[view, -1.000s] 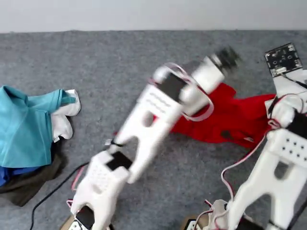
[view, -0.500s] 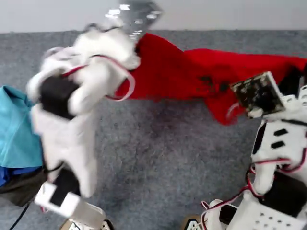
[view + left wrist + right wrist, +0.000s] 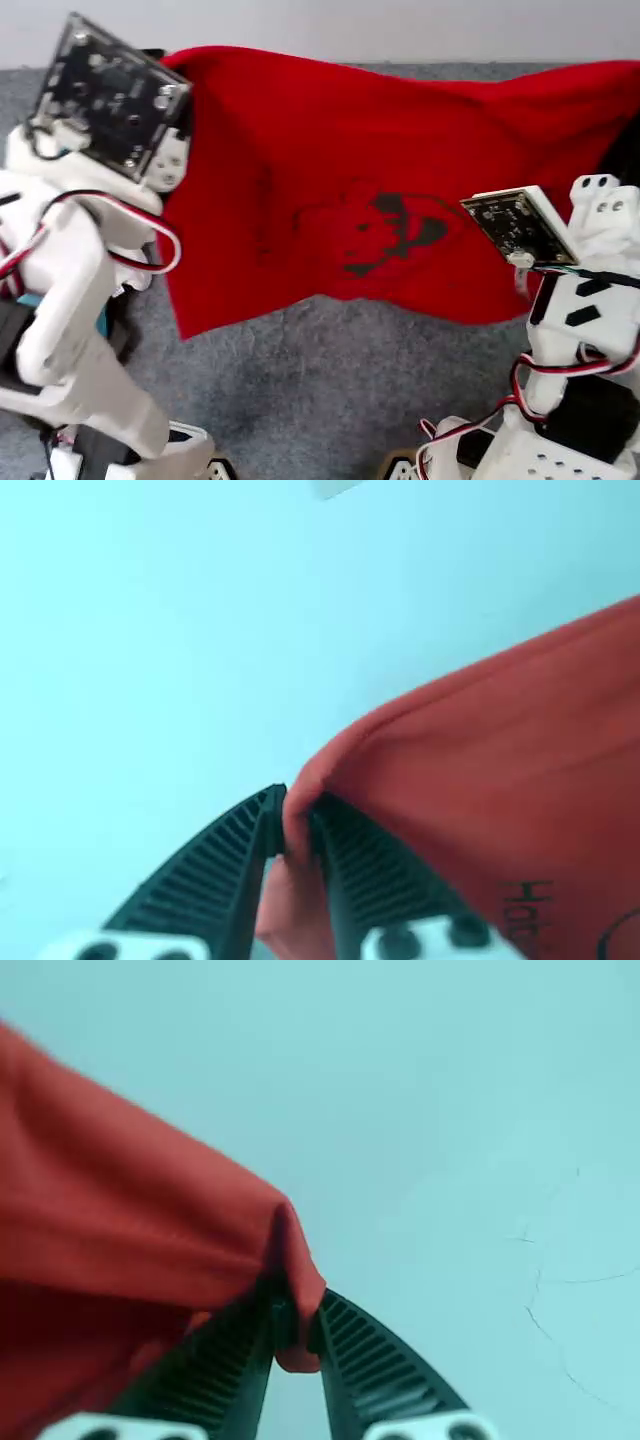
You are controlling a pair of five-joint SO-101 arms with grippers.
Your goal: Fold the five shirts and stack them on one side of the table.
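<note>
Light: bright and even over the table (image 3: 330, 400) | Shadows: soft, a faint darker strip on the table beneath the red shirt (image 3: 330, 150), gentle shading in its folds | Wrist views: flat bright backdrop, left gripper (image 3: 295, 805) and right gripper (image 3: 292, 1305) dark against it

The left gripper (image 3: 296, 808) is clamped on a bunched fold of the red shirt (image 3: 480, 780), its two black ribbed fingers (image 3: 228, 855) pressing the cloth from either side, with a little fabric bulging out between them nearer the wrist. From the pinch the shirt fans out smoothly away from the fingers, and some dark print (image 3: 525, 905) shows on it, too partial to make out. Behind lies a plain pale surface (image 3: 150, 630), perhaps a wall or ceiling.
</note>
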